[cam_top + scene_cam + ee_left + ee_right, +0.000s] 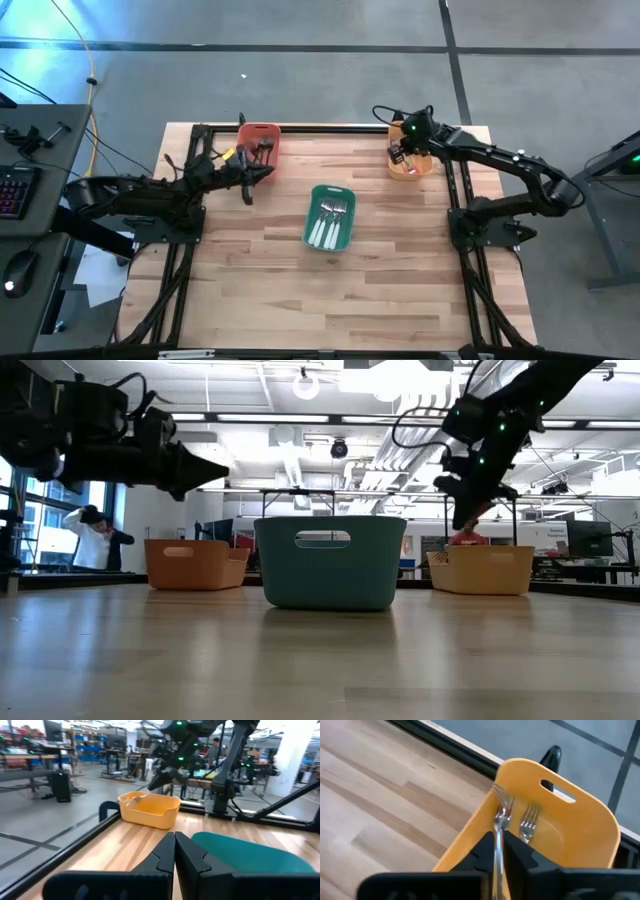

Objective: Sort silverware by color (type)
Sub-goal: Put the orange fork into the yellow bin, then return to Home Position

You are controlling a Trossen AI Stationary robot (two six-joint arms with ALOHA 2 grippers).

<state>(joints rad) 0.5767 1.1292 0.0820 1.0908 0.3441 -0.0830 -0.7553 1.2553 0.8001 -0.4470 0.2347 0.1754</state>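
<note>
My right gripper (pixel 498 851) hangs over the orange bin (pixel 580 827) at the table's far right and is shut on a fork (pixel 500 810). A second fork (pixel 528 824) lies inside that bin against its wall. In the high view the right gripper (pixel 404 152) sits above the orange bin (pixel 412 165). Several white-handled pieces of silverware (pixel 330 222) lie in the teal bin (pixel 346 192) at mid-table. My left gripper (pixel 249 184) is shut and hovers over the table between the salmon bin (pixel 258 132) and the teal bin, holding nothing. My right gripper pinches the fork between its two fingers by the thin shaft (pixel 497 840) below the head. The fingers lie along the fork, slanting down over the bin. The tines (pixel 499 796) stick out ahead of the fingertips, inside the bin. The handle shows between the fingers.
The three bins stand on a wooden table (pixel 250 290) with a black frame rail (pixel 320 127) along its far edge. Bare wood stretches across the near half. In the low view a person (pixel 92 535) stands far behind the table, in the room.
</note>
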